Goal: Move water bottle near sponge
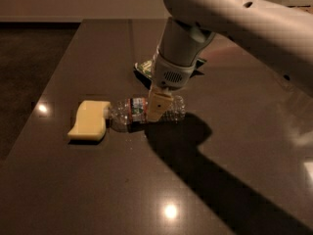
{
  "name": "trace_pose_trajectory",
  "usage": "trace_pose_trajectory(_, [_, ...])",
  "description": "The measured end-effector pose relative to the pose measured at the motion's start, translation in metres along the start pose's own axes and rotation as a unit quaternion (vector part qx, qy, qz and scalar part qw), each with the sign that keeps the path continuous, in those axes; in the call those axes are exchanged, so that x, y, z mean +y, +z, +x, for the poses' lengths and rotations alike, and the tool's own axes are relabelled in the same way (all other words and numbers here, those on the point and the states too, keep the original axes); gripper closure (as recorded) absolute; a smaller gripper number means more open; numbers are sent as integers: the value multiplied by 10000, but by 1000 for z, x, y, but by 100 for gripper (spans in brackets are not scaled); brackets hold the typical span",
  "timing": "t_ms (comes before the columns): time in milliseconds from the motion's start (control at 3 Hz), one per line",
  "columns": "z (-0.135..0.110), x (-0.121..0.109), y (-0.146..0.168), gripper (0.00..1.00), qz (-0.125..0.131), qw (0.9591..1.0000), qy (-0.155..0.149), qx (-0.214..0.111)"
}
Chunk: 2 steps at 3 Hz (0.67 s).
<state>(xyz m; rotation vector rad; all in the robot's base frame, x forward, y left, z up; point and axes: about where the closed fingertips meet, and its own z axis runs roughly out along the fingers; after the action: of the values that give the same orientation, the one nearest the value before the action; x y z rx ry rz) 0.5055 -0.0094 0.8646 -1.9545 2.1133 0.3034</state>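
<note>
- Lying on its side on the dark surface (98,190), the water bottle (128,115) points its cap end at the sponge (89,121), which is just beside it on the left.
- The pincer (157,105) comes down from above and is opening around the bottle's middle.
- With the two things this near, the task looks all but done, and backing off is probably what remains.
- Only one tan finger shows in front of the bottle; the other is hidden behind it.
- Whether the cap touches the sponge cannot be made out.
- The arm (234,18) covers most of a green snack bag (143,68) behind it and runs out of view at the right.
</note>
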Motion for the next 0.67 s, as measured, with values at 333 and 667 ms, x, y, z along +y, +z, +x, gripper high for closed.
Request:
trace_pose_trajectory(333, [-6, 11, 11, 13, 142, 9999, 43, -48])
trace_pose_trajectory(667, [-7, 12, 12, 0, 156, 9999, 36, -53])
